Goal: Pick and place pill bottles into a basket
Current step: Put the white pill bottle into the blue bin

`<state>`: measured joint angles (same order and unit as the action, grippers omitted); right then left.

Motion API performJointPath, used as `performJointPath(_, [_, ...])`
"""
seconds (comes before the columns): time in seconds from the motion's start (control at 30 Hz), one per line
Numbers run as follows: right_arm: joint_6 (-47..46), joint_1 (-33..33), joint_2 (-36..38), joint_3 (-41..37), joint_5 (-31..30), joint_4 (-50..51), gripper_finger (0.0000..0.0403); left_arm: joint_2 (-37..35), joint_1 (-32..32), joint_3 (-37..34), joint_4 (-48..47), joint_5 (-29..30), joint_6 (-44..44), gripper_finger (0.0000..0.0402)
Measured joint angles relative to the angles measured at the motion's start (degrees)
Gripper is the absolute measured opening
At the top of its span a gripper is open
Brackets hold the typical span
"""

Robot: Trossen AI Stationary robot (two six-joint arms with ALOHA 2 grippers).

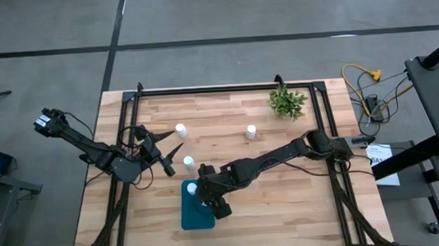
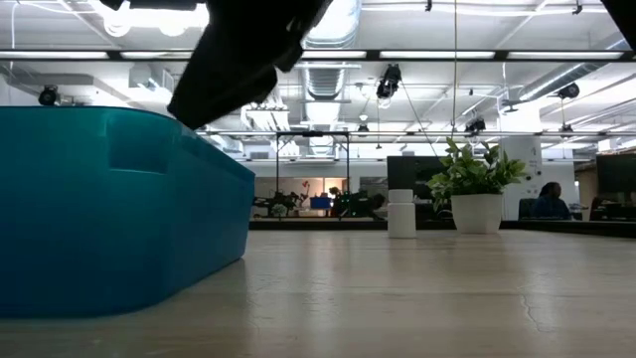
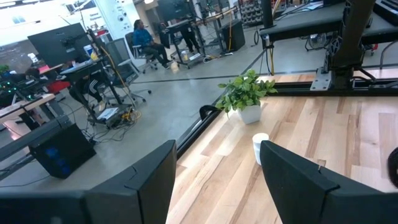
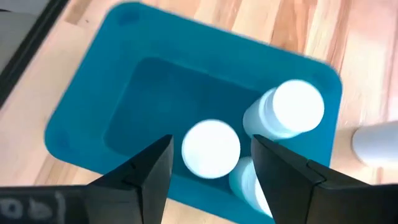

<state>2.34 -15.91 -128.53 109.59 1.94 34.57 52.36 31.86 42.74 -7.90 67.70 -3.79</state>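
1. The right gripper (image 4: 208, 168) is hanging over the teal basket (image 1: 188, 219) at the lower middle of the high view. Its fingers are standing apart on either side of a white bottle cap (image 4: 211, 149); no contact is showing, so whether they are gripping it cannot be told.
2. Three pill bottles are showing inside the basket in the right wrist view: the one between the fingers, a second (image 4: 291, 108) toward the right of that frame, and a third (image 4: 244, 180) partly hidden low down.
3. Three more bottles are standing upright on the worktop (image 1: 284, 202) in the high view: one (image 1: 181, 129) at upper left of centre, one (image 1: 251, 132) near the middle, and one (image 1: 189, 164) just above the basket.
4. The left gripper (image 1: 162, 152) is waiting at the left of the worktop, part open and empty, with the plant (image 3: 246, 96) and a bottle (image 3: 260, 147) ahead of it.
5. The bottles are looking light, rigid and smooth, so likely slippery and easy to tip. A hold across the round body just below the cap, taken from above, is looking safest.
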Motion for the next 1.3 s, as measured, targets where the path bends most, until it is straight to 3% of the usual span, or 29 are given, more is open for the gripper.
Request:
performJointPath(0.23, [3.36, 0.03, 0.00, 3.52, -1.07, 3.59, 0.0206, 0.00, -0.01, 0.00, -0.02, 0.00, 0.00, 0.0215])
performJointPath(0.4, [7.00, 0.03, 1.11, 4.23, -8.53, 7.37, 0.0206, 0.00, 0.00, 0.00, -0.02, 0.00, 0.08, 0.0215])
performJointPath(0.47, [7.08, 0.07, 2.16, 3.53, -10.95, 8.81, 0.0206, 0.00, -0.02, 0.00, -0.04, 0.02, 0.15, 0.0215])
performJointPath(0.7, [6.64, 1.29, 6.15, -2.54, -11.20, 8.39, 0.0205, 0.00, 0.00, 0.00, -0.13, 0.00, 0.17, 0.0215])
performJointPath(0.87, [6.28, 2.41, 11.65, -12.27, -13.73, 1.35, 0.0205, 0.00, 0.00, 0.00, -0.14, 0.01, 0.20, 0.0215])
performJointPath(1.3, [0.35, 5.71, 35.19, -48.90, -15.37, -32.64, 0.0205, -0.15, 0.00, 0.00, -0.14, 0.00, 0.20, 0.0215])
